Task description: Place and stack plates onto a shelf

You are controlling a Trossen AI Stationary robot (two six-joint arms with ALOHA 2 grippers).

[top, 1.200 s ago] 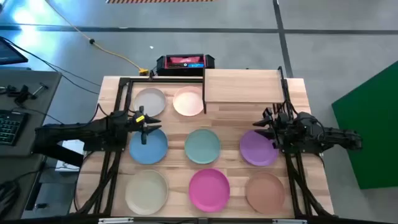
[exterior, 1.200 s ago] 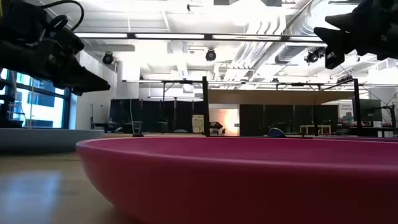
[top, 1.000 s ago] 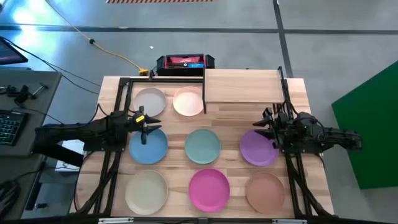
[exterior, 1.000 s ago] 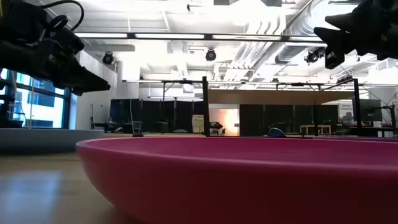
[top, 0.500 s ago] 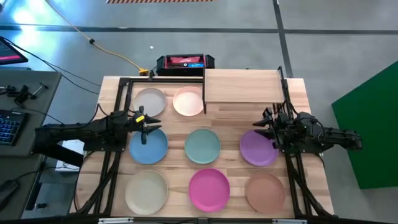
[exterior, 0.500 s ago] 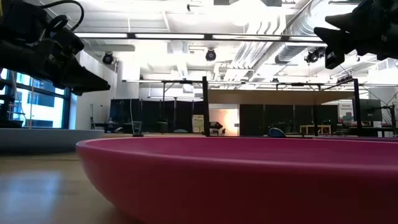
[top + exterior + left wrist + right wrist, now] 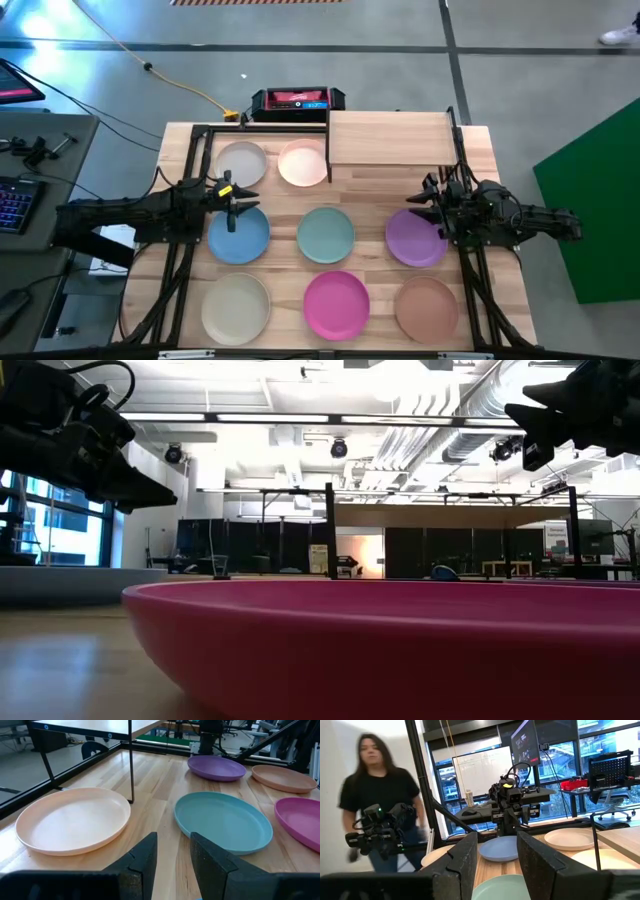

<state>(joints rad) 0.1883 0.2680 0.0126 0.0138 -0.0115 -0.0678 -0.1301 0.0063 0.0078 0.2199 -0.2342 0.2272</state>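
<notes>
Eight round plates counted on the wooden tabletop (image 7: pixel 380 190), all lying flat, none stacked. Far row, near the far left corner: grey-white plate (image 7: pixel 241 162) and pale pink plate (image 7: pixel 303 163). Middle row, left edge to right edge: blue plate (image 7: pixel 240 238), teal plate (image 7: pixel 326 235), purple plate (image 7: pixel 412 241). Near row, along the near edge: cream plate (image 7: pixel 236 306), magenta plate (image 7: pixel 336 302), tan-brown plate (image 7: pixel 427 306).

One shelf (image 7: pixel 390 138), at the far right corner, long axis running along the far edge, bare on top, black legs below.

Two grippers. Left gripper (image 7: pixel 246 201) over the far rim of the blue plate, pointing toward the middle of the tabletop, jaws a little apart, holding nothing. Right gripper (image 7: pixel 413 208) over the far rim of the purple plate, pointing toward the left edge, jaws likewise apart and empty.

One person (image 7: pixel 385 800) in a black top beyond the near edge.
</notes>
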